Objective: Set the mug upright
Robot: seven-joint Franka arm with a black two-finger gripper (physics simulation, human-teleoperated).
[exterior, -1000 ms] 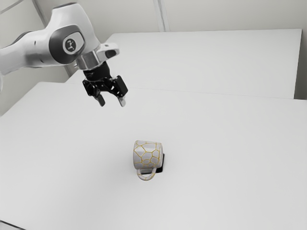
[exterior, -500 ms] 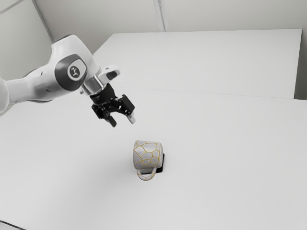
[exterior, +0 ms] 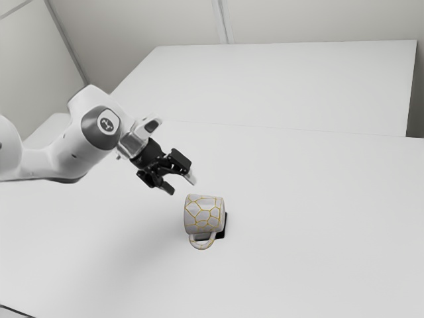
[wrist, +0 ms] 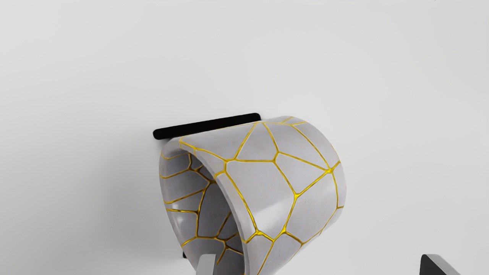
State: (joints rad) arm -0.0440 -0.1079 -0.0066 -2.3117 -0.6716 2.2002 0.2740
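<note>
Jaws spread with nothing between them, the gripper (exterior: 181, 185) hangs near a white mug (exterior: 204, 214) veined in gold. The mug lies on its side, its long axis running roughly left to right in the exterior view and its handle (exterior: 203, 245) pointing toward that view's lower edge. In the wrist view, one fingertip (wrist: 206, 264) overlaps its open mouth. Beneath (partly hidden) are a black object (exterior: 223, 228) and the white table (exterior: 298, 199).

A round grey-white ceramic mug with gold crackle lines (exterior: 205, 213) lies on its side against a flat black object (exterior: 222, 226), below the black two-finger gripper (exterior: 183, 186), spread open.
</note>
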